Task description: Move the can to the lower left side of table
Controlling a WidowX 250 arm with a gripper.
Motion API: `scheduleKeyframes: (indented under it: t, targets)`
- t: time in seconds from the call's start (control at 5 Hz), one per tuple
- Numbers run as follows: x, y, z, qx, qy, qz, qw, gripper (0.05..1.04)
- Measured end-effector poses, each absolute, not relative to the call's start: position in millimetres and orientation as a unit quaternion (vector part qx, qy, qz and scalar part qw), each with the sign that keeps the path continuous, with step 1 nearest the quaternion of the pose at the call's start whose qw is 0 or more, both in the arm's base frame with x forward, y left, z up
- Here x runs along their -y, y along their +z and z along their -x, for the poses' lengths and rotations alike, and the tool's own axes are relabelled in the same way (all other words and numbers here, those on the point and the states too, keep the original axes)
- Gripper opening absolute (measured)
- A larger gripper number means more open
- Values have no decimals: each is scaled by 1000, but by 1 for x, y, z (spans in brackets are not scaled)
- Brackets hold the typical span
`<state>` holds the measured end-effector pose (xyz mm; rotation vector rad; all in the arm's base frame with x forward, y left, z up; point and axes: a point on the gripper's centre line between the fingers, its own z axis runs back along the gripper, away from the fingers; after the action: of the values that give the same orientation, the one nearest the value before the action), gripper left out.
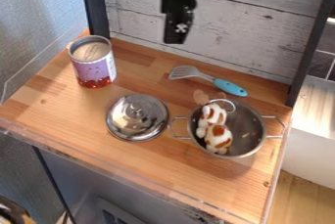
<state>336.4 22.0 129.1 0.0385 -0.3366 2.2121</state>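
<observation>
Gripper (175,37), black and narrow, hangs at the far middle, in front of the whitewashed plank backboard (255,20); whether it is released or clenched I cannot tell, though the can is well apart from it. That tall cylindrical can (95,66), purple and white with a red base, stands upright on the far left of the light wooden tabletop (78,115), touching neither lid nor pot. Its upright stance probably suits a grasp around the sides, and its place by the left edge suggests a short trip nearer rather than one across the table. The round, shiny metal lid (137,117) lies knob up, nearer and to the right of the can, so the can's path would best keep left of it. On the right, the two-handled steel pot (252,127) holds a brown-and-white plush toy (214,129), leaning against its inner left wall, perhaps for support. Beyond it lies a grey slotted spatula with a blue handle (230,87), flat and out of the way. The task looks unstarted; the next move likely calls for going left and down, since a glancing touch could tip the can.
</observation>
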Motion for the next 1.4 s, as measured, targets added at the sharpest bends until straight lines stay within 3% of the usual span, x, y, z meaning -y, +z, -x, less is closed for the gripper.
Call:
scheduleKeyframes:
  t: [0.2,0.6,0.8,1.0,1.2,1.4]
  targets:
    - [-44,119,-342,119,922,-8,368,1000]
    - [-84,98,-361,115,948,-16,295,1000]
    - [-98,96,-368,131,957,8,259,1000]
    - [-110,86,-367,146,967,5,207,1000]
    - [-119,76,-364,151,976,-5,157,1001]
    - [-124,60,-360,146,980,-38,133,1000]
